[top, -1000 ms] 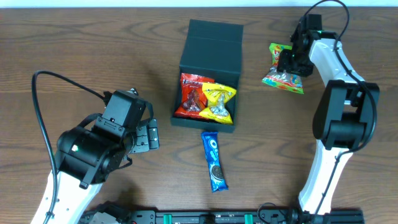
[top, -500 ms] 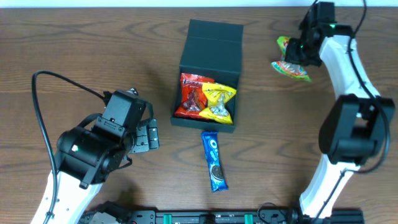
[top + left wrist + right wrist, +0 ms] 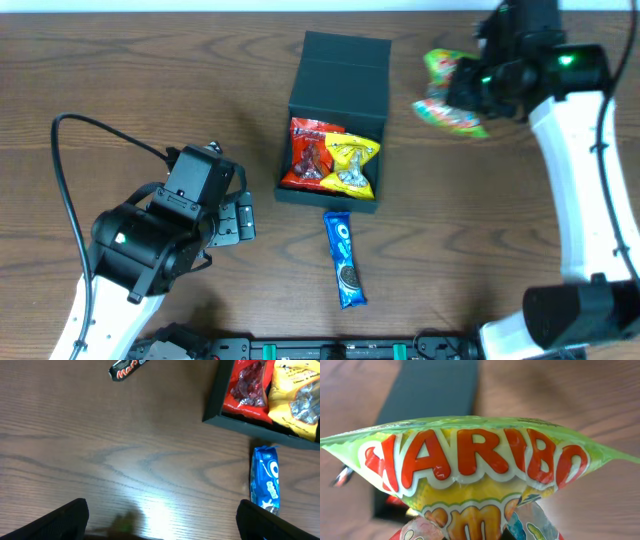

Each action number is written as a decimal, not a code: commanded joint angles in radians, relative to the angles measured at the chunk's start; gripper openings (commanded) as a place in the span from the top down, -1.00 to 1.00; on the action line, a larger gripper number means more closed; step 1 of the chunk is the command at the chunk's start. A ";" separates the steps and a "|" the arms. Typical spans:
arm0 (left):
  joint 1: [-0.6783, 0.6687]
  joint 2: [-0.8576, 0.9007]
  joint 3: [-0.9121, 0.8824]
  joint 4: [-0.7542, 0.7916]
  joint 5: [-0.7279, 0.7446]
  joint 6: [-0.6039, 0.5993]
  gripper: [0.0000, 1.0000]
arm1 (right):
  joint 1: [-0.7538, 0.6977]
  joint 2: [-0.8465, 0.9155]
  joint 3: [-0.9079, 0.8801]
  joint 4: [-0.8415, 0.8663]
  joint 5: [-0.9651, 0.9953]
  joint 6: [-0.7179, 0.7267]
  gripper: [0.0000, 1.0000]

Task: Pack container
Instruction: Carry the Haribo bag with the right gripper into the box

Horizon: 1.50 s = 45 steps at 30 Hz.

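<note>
Tabletop (image 3: 120, 70): dark brown wood grain, seen from overhead.
Overhead, container (image 3: 338, 70): dark teal box at centre, flap lid open toward 12 o'clock; red packet (image 3: 308, 155) and yellow packet (image 3: 352, 163) lie side by side inside.
Overhead, Oreo packet (image 3: 345, 258): on the wood just at the container's 6 o'clock.
Overhead, right gripper (image 3: 468, 85): raised at the container's 2 o'clock, clamped on a blurred Haribo bag (image 3: 440, 100).
Overhead, left gripper (image 3: 238, 220): at the container's 8 o'clock, apart from it.
Left wrist, fingers (image 3: 65, 520): spread wide, nothing between them.
Left wrist, surroundings: Mars bar (image 3: 127, 367) at 11 o'clock, container corner (image 3: 240, 424) at 1 o'clock, Oreo packet (image 3: 266, 480) at 4 o'clock.
Right wrist, Haribo bag (image 3: 470, 465): fills the frame; container (image 3: 432, 395) lies behind at 11 o'clock.
</note>
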 commanded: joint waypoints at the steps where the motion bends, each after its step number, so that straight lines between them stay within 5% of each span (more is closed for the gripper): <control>1: 0.000 -0.006 -0.006 -0.013 -0.018 0.000 -0.90 | 0.099 -0.020 0.006 -0.020 -0.017 0.106 0.97; 12: 0.000 -0.040 -0.006 -0.024 -0.017 -0.001 -0.90 | 0.388 0.068 -0.014 -0.029 0.158 0.338 0.98; 19: 0.000 -0.042 -0.006 -0.040 -0.010 -0.001 -0.90 | 0.438 0.214 -0.014 -0.003 0.193 0.433 0.97; 39: 0.000 -0.042 -0.006 -0.042 -0.006 0.000 -0.90 | 0.440 0.368 -0.014 0.087 0.259 0.360 0.94; 41: 0.000 -0.042 -0.006 -0.042 -0.006 0.000 -0.91 | 0.440 0.368 -0.014 0.086 0.259 0.339 0.26; 45: 0.000 -0.042 -0.006 -0.042 -0.006 0.000 -0.90 | 0.441 0.368 -0.014 0.087 0.258 0.301 -0.49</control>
